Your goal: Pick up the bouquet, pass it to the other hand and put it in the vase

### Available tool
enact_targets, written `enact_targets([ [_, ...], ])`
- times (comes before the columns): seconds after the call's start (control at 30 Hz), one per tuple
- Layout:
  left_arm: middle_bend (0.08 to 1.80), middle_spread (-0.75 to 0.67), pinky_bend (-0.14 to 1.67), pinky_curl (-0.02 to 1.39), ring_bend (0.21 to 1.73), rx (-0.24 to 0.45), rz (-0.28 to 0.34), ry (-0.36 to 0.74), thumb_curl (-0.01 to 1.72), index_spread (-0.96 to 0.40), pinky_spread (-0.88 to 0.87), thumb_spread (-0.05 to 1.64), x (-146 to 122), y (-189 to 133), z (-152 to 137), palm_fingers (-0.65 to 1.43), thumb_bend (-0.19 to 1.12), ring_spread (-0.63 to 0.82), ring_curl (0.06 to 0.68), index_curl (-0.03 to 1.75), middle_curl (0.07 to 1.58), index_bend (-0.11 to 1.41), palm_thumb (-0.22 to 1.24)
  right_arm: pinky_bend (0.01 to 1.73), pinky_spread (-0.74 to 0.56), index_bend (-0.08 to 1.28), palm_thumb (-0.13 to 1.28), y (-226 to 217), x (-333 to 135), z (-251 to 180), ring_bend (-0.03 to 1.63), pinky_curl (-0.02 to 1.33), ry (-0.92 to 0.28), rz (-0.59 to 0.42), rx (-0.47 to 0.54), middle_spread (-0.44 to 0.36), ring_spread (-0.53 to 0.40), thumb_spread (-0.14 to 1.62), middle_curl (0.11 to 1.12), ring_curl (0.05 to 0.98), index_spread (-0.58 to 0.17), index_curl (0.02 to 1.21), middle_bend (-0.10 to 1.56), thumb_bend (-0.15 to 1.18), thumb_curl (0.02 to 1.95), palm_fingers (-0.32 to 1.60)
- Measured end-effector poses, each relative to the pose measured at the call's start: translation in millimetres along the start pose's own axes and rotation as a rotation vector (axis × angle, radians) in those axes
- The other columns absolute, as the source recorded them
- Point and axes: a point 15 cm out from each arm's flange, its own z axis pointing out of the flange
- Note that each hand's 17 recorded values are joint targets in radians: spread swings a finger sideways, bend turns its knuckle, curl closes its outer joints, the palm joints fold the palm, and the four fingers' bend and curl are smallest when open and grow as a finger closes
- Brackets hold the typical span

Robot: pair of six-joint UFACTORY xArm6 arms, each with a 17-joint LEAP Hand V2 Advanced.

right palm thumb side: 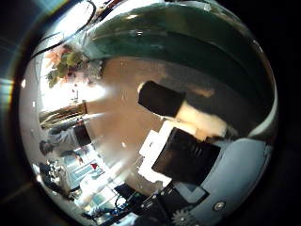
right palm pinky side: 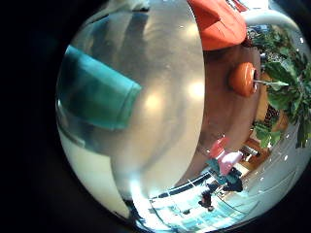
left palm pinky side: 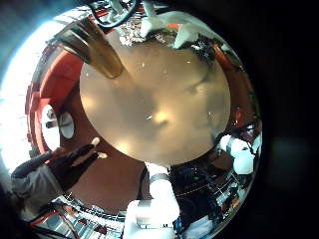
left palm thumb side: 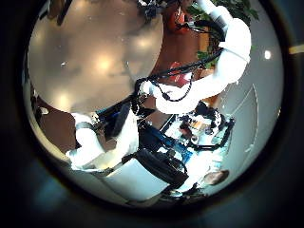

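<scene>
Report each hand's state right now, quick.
Left hand: holding nothing.
Right hand: closed, holding the bouquet by its green-wrapped stems.

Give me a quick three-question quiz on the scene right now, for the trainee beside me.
1. True or false: the bouquet already stands in the vase.
2. Where is the bouquet? A) in the right hand B) on the floor C) on a chair
3. Fill in: the table's top is ____ in shape.
Key: 1 false; 2 A; 3 round.
</scene>
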Motion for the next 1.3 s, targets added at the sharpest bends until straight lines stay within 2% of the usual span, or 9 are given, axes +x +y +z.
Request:
enact_targets([
  [0.13, 0.19, 0.46, 0.19, 0.27, 0.43, 0.000, -0.001, 0.001, 0.34, 0.11, 0.55, 1.10, -0.1, 0.2, -0.5, 0.08, -0.02, 0.59, 0.209, 0.38, 0.31, 0.19, 0.41, 0.75, -0.34, 0.49, 0.53, 4.7, -6.1, -0.4, 1.02, 0.14, 0.011, -0.016, -0.021, -0.137, -0.210, 1.01, 0.49, 0.340, -0.359, 0.48, 0.75, 0.00, 0.45, 1.47],
  [0.2, 0.19, 0.46, 0.19, 0.27, 0.43, 0.000, 0.001, 0.001, 0.34, 0.11, 0.55, 1.10, 0.3, 0.2, -0.5, 0.08, -0.02, 0.59, 0.209, 0.38, 0.31, 0.19, 0.41, 0.86, -0.42, 0.69, 0.61, 11.4, -10.3, 0.3, 1.08, 0.19, 0.016, -0.027, -0.049, -0.141, -0.202, 0.96, 0.53, 0.378, -0.347, 0.56, 0.86, -0.01, 0.48, 1.52],
  [0.4, 0.19, 0.46, 0.19, 0.27, 0.43, 0.007, 0.004, 0.000, 0.34, 0.11, 0.55, 1.10, 1.4, 0.9, -3.1, 0.08, -0.02, 0.59, 0.210, 0.38, 0.31, 0.19, 0.41, 1.09, -0.39, 0.94, 0.79, 28.3, -12.6, 1.4, 1.25, 0.31, 0.077, -0.065, -0.123, -0.147, -0.185, 0.85, 0.61, 0.459, -0.303, 0.66, 1.09, 0.01, 0.55, 1.45],
  [0.43, 0.19, 0.46, 0.19, 0.27, 0.43, 0.008, 0.005, 0.000, 0.34, 0.11, 0.55, 1.10, 1.8, 0.9, -3.7, 0.08, -0.02, 0.59, 0.210, 0.38, 0.31, 0.19, 0.41, 1.15, -0.38, 0.99, 0.87, 29.0, -12.7, 0.9, 1.29, 0.34, 0.083, -0.068, -0.126, -0.147, -0.188, 0.82, 0.63, 0.480, -0.293, 0.69, 1.14, 0.03, 0.57, 1.41],
  [0.53, 0.19, 0.46, 0.19, 0.27, 0.43, 0.012, 0.008, 0.001, 0.34, 0.11, 0.55, 1.10, 3.1, 2.5, -5.3, 0.08, -0.02, 0.59, 0.210, 0.38, 0.30, 0.19, 0.41, 1.26, -0.33, 1.07, 0.97, 28.7, -11.3, -5.8, 1.35, 0.40, 0.086, -0.067, -0.112, -0.145, -0.187, 0.78, 0.67, 0.518, -0.273, 0.72, 1.23, 0.04, 0.61, 1.33],
  [0.7, 0.19, 0.46, 0.19, 0.27, 0.43, 0.021, 0.009, -0.001, 0.34, 0.11, 0.55, 1.10, 3.7, 4.0, -8.2, 0.08, -0.02, 0.59, 0.210, 0.38, 0.30, 0.19, 0.41, 1.36, -0.28, 1.16, 1.07, 28.7, -5.9, -37.1, 1.42, 0.47, 0.083, -0.051, -0.048, -0.137, -0.186, 0.77, 0.71, 0.564, -0.246, 0.76, 1.31, 0.06, 0.68, 1.23],
  [0.87, 0.19, 0.46, 0.19, 0.27, 0.43, 0.023, 0.008, 0.000, 0.34, 0.12, 0.55, 1.10, 2.3, 4.1, -8.9, 0.08, -0.02, 0.59, 0.210, 0.38, 0.30, 0.19, 0.41, 1.41, -0.25, 1.20, 1.10, 34.0, -11.7, -82.9, 1.45, 0.51, 0.052, -0.049, 0.035, -0.127, -0.186, 0.78, 0.72, 0.593, -0.231, 0.77, 1.35, 0.06, 0.74, 1.19],
  [1.1, 0.19, 0.45, 0.19, 0.27, 0.43, 0.047, -0.005, 0.005, 0.34, 0.11, 0.55, 1.10, -0.7, 3.7, -15.4, 0.09, -0.02, 0.59, 0.210, 0.38, 0.31, 0.19, 0.40, 1.43, -0.21, 1.23, 1.12, 47.5, -40.3, -143.3, 1.47, 0.56, -0.136, -0.081, 0.155, -0.113, -0.185, 0.80, 0.73, 0.622, -0.212, 0.78, 1.38, 0.05, 0.81, 1.16],
  [1.3, 0.19, 0.44, 0.18, 0.26, 0.43, 0.083, -0.034, 0.065, 0.34, 0.11, 0.55, 1.11, -6.8, 2.0, -23.4, 0.11, -0.02, 0.59, 0.211, 0.39, 0.31, 0.19, 0.39, 1.42, -0.19, 1.25, 1.14, 64.4, -60.8, -207.4, 1.47, 0.61, -0.299, -0.117, 0.291, -0.108, -0.185, 0.80, 0.72, 0.641, -0.205, 0.78, 1.40, 0.05, 0.88, 1.15],
])
